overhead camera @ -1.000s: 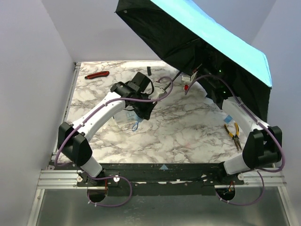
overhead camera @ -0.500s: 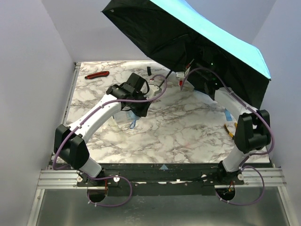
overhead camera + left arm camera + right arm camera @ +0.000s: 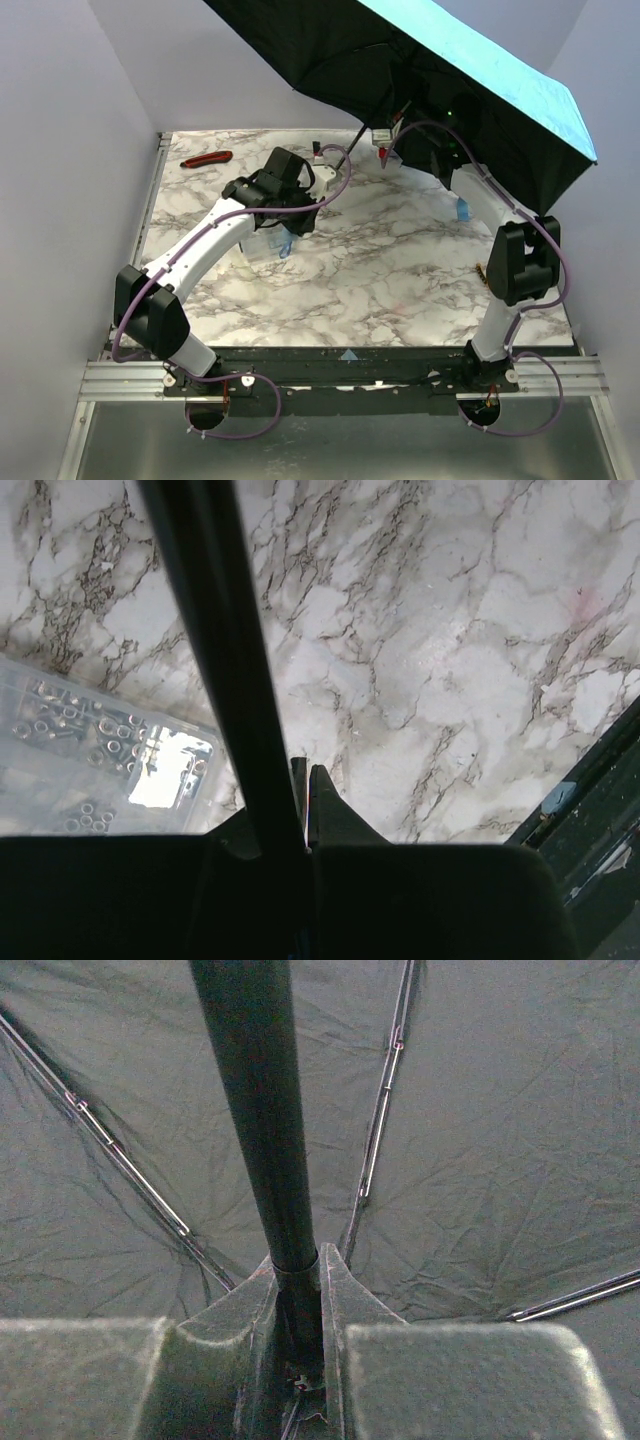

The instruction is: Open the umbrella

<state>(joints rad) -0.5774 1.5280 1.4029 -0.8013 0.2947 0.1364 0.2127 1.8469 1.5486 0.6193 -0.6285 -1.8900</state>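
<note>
The umbrella is open, its sky-blue canopy (image 3: 480, 70) with black underside (image 3: 330, 50) held high over the back of the table. Its thin black shaft (image 3: 352, 140) slants down to the left. My left gripper (image 3: 298, 212) is shut on the lower shaft (image 3: 220, 630), with the blue handle loop (image 3: 285, 245) hanging below it. In the left wrist view the gripper (image 3: 300, 780) clamps the shaft. My right gripper (image 3: 408, 118) is under the canopy, and in its wrist view the gripper (image 3: 298, 1270) is shut on the upper shaft (image 3: 255, 1090), with ribs (image 3: 380, 1110) spreading out.
A clear plastic box of small parts (image 3: 260, 247) lies under the left gripper and shows in the left wrist view (image 3: 90, 750). A red-handled tool (image 3: 207, 158) lies at the back left. A small blue item (image 3: 463, 208) lies beside the right arm. Walls stand close on both sides.
Both arms have moved the umbrella toward the back of the table. The canopy now sits further back and reaches further left. The right arm has stretched further back.
</note>
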